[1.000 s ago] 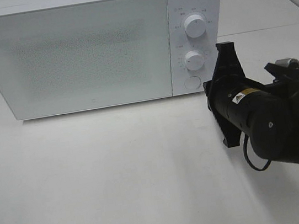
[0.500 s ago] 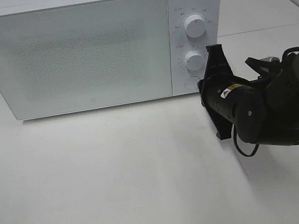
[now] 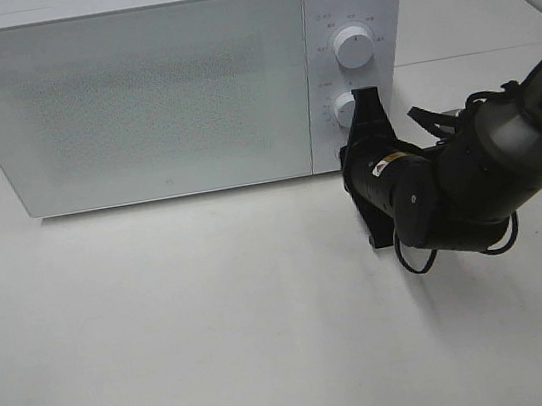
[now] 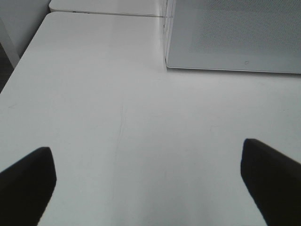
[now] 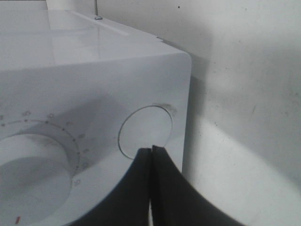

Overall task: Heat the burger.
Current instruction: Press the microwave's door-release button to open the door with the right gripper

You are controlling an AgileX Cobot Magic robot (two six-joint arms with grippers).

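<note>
The burger is out of view; none of the views shows it. The white microwave (image 3: 136, 101) stands at the back with its door closed. My right gripper (image 3: 357, 155) is shut and empty, and its tips are at the lower right corner of the control panel. In the right wrist view the closed fingertips (image 5: 151, 149) touch or nearly touch the round button (image 5: 141, 129) below the lower knob (image 5: 28, 165). My left gripper (image 4: 150, 169) is open and empty over bare table, near the microwave's left front corner (image 4: 167, 61).
The control panel carries an upper knob (image 3: 353, 47) and a lower knob (image 3: 343, 109), the lower one partly covered by my right gripper. The white table (image 3: 187, 326) spreads in front of the microwave. A second table surface (image 3: 465, 4) lies at the back right.
My right arm has moved left and toward the microwave, bringing the shut gripper from beside the panel up to the round button. The microwave door stays closed.
</note>
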